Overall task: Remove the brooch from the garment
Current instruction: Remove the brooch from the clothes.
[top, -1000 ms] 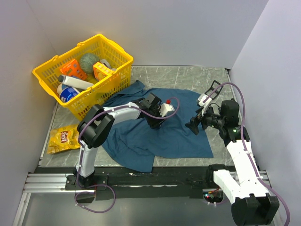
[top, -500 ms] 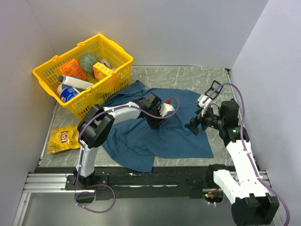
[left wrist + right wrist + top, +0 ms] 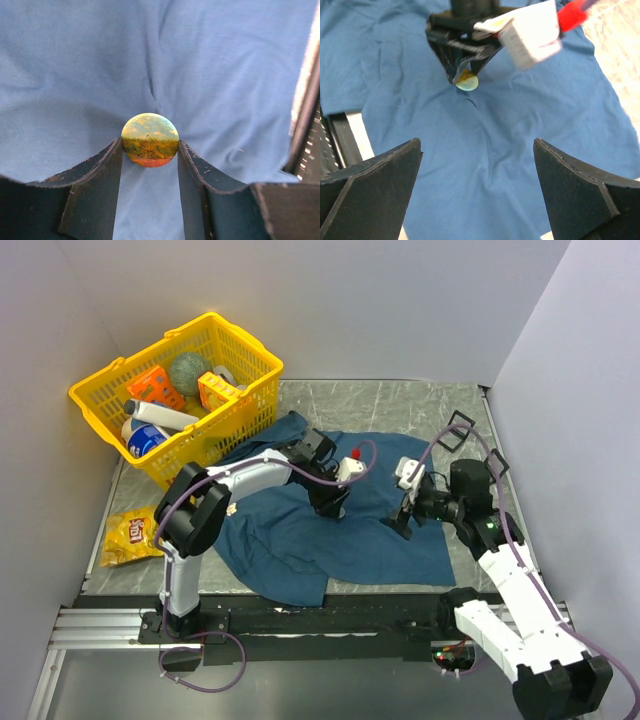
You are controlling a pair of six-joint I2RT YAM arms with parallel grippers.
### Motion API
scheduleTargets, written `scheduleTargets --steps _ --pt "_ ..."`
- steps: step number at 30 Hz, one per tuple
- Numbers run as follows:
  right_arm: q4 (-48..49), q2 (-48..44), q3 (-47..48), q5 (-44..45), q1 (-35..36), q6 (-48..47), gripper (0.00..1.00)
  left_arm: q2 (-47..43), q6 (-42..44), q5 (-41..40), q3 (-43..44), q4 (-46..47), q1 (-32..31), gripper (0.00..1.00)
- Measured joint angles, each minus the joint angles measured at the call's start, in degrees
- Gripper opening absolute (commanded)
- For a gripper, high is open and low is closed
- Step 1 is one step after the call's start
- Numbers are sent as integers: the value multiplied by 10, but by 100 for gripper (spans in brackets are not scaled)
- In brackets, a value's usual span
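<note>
The round brooch point(image 3: 150, 140) is pinched at its side edges between the tips of the half-spread left fingers point(image 3: 107, 167). It is seen lying on the wrinkled dark blue shirt point(image 3: 75, 60), which is spread on the desk point(image 3: 400, 405). The right fingers point(image 3: 395, 165) are held wide apart above the shirt, nothing gripped, the brooch well ahead of them.

Bright, even light; brooch point(image 3: 150, 140) sharp; right wrist view blurred.

I work in a lab test cell: plain white walls point(image 3: 380, 300) box in my grey table point(image 3: 400, 405), I am bolted to a metal rail point(image 3: 110, 625), and a yellow basket point(image 3: 200, 445) holds sundries.
</note>
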Motion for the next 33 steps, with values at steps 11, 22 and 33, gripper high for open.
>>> scheduleTargets --steps 11,22,33 --pt "37 55 -10 106 119 -75 68 25 46 143 128 -139 54 11" --pt "156 135 -11 182 207 -125 54 60 100 211 148 -242 58 9" --pt "243 152 -73 212 238 -141 53 63 114 253 167 -272 61 9"
